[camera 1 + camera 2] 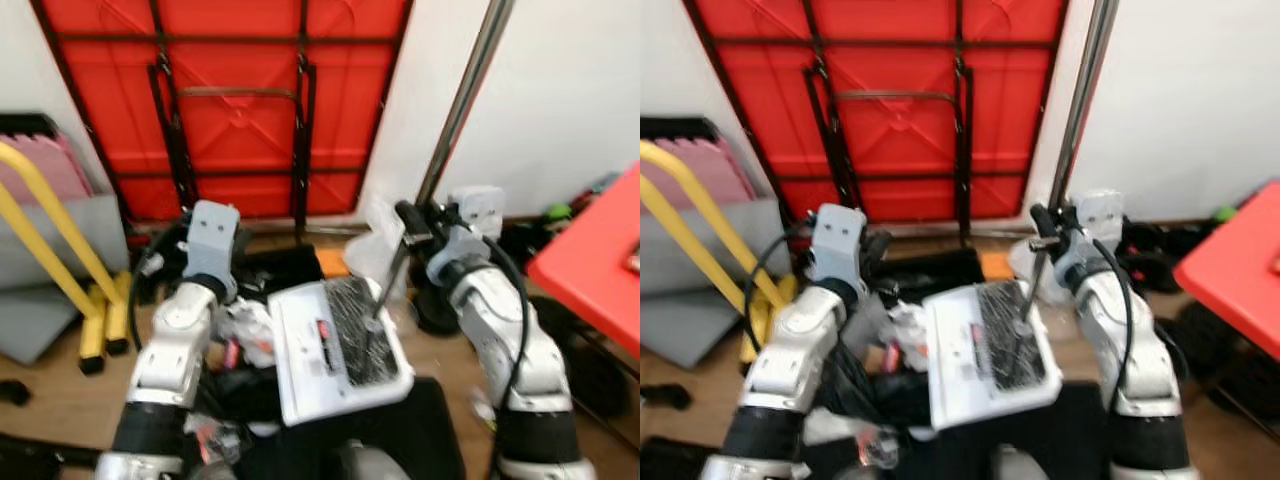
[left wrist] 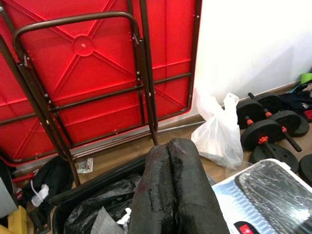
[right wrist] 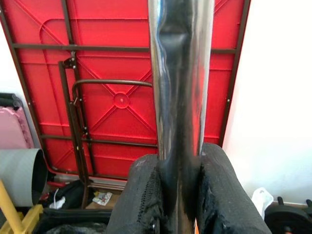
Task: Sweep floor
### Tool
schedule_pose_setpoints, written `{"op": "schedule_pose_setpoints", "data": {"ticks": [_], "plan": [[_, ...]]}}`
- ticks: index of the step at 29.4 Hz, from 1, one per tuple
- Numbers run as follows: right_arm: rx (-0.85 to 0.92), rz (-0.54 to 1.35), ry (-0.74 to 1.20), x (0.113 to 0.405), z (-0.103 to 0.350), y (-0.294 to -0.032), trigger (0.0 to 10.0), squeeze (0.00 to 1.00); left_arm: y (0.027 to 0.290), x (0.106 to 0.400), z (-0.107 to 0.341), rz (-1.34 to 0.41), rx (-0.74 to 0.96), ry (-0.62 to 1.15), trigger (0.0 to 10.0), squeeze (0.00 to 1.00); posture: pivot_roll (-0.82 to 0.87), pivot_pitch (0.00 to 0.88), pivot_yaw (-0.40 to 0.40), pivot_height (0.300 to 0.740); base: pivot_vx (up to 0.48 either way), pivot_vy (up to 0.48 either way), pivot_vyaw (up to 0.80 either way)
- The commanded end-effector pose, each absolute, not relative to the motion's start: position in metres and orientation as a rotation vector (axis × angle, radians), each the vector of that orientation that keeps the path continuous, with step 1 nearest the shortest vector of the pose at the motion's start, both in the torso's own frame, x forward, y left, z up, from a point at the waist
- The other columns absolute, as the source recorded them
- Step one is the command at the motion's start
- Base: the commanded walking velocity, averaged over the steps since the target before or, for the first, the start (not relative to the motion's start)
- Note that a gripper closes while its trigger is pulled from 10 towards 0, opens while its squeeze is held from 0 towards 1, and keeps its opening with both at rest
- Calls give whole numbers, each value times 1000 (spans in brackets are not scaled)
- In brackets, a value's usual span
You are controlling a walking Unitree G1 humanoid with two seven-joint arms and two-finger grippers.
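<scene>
At right of centre in the left eye view, right gripper (image 1: 412,224) clamped around a shiny metal pole (image 1: 462,98), presumably the broom handle, slanting up to the top edge of the frame. In the right wrist view, both black fingers (image 3: 146,195) pressed against the pole on its two sides. Lower end of the pole down at a flat white box in the lower centre, with a dark patch under clear plastic on it. At left of centre, left gripper (image 2: 173,195) raised above a black bin bag (image 2: 97,209), fingers pressed together, holding nothing. Across the top, a folded red table (image 1: 230,100) leaning on the white wall. A white plastic bag (image 2: 217,131) and black dumbbells (image 2: 265,126) on the wooden floor (image 1: 60,400) by the wall. At far left, a yellow frame (image 1: 50,220); at far right, a red tabletop (image 1: 600,270).
</scene>
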State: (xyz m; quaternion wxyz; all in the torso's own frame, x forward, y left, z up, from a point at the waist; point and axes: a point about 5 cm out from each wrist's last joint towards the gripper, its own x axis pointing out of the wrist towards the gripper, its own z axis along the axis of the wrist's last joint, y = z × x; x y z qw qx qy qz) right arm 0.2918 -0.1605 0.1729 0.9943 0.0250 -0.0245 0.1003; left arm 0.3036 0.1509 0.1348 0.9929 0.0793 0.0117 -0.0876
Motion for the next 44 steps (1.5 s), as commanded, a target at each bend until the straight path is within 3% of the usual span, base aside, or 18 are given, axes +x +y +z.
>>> {"op": "schedule_pose_setpoints", "data": {"ticks": [1, 44], "plan": [[50, 194, -106, 293, 185, -163, 10000, 0, 151, 302, 131, -176, 148, 44, 10000, 0, -171, 30, -115, 740, -240, 0, 0], [42, 166, -110, 295, 186, -164, 10000, 0, 149, 302, 134, -185, 155, 39, 10000, 0, -173, 31, -116, 740, -267, 0, 0]]}}
